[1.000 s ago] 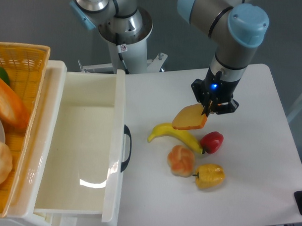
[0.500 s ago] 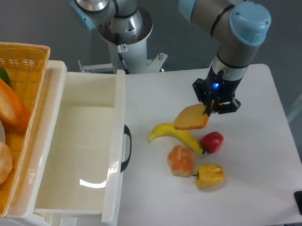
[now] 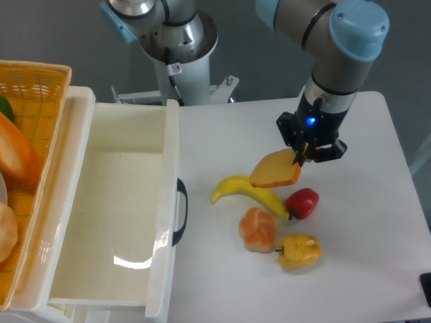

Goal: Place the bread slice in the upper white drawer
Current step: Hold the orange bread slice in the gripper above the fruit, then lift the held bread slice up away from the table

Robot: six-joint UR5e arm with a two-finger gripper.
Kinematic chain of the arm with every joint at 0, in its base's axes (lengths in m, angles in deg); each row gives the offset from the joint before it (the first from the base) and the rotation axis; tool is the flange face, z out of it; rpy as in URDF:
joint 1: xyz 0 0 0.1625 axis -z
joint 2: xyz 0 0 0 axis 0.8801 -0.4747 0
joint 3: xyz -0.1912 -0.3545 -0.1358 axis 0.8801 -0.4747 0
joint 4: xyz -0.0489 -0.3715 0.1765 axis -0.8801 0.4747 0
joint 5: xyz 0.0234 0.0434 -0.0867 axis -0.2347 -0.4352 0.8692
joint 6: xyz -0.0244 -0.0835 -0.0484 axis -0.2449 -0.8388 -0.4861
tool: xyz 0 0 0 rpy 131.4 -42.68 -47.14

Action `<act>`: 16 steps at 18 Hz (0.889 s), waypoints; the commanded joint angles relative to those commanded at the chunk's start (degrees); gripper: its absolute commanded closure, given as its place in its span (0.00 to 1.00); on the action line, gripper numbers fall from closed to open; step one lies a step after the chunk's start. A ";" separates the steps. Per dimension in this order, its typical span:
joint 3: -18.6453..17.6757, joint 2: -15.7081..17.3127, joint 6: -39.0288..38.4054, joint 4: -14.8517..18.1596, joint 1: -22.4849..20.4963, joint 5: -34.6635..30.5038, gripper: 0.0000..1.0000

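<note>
While the end effector [image 3: 302,157] is pinching the bread slice [image 3: 274,170] by its right edge, the slice is hanging tilted above the desk [image 3: 359,220], w/ its yellow-orange face showing and its lower edge overlapping the banana [image 3: 246,191] in this view; can't tell if they're touching. Jaws are shut on the slice, a blue light glowing on the wrist just above. A red pepper [image 3: 302,202] is lying just right of the banana's end, an orange-cream bun [image 3: 258,229] is sitting below the banana, and a yellow pepper [image 3: 299,251] is resting beside the bun. The upper white drawer [image 3: 125,207] is standing pulled open at left, well apart from the slice, black handle [image 3: 180,211] facing the fruit. A yellow woven basket [image 3: 29,97] is sitting behind the drawer at far left, holding a baguette [image 3: 10,151] and something green at its edge.
</note>
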 joint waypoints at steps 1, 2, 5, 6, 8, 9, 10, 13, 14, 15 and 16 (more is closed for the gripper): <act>0.09 0.00 -0.70 -0.09 0.00 0.18 1.00; 0.18 0.00 -1.50 -0.09 0.00 0.35 1.00; 0.53 0.17 -3.87 -0.09 -0.17 0.53 1.00; 0.36 0.44 -4.22 -0.09 -0.18 0.53 1.00; 0.71 0.79 -4.49 0.09 -0.09 0.36 1.00; 0.71 1.14 -4.67 0.52 -0.17 0.36 1.00; 0.45 2.19 -5.19 1.40 -0.26 0.36 1.00; 0.70 3.43 -7.82 1.93 -0.44 0.44 1.00; 0.79 3.77 -8.79 1.93 -0.53 0.44 1.00; 0.79 3.78 -9.49 1.93 -0.53 0.44 1.00; 0.79 3.78 -9.76 1.93 -0.53 0.44 1.00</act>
